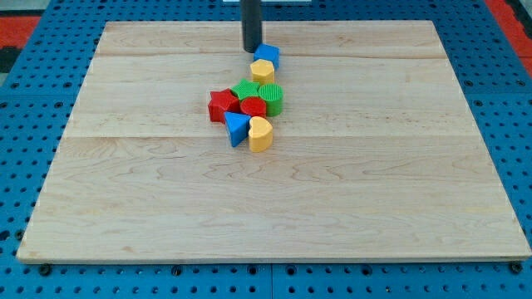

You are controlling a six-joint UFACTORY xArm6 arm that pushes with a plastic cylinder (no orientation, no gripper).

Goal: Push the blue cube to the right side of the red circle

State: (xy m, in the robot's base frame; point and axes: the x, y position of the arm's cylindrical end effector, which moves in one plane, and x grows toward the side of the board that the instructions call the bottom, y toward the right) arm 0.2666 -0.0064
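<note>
The blue cube [268, 55] sits near the view's top centre, touching a yellow block [263, 71] just below it. The red circle [253, 107] lies in the middle of a cluster below that. My tip [250, 51] stands just left of the blue cube, close to or touching its left side. The rod rises out of the view's top.
Around the red circle are a red star [222, 104] to its left, a green star-like block [245, 88] above it, a green circle [271, 97] to its upper right, a blue triangle [235, 128] and a yellow heart [260, 134] below. The wooden board [399, 191] lies on blue pegboard.
</note>
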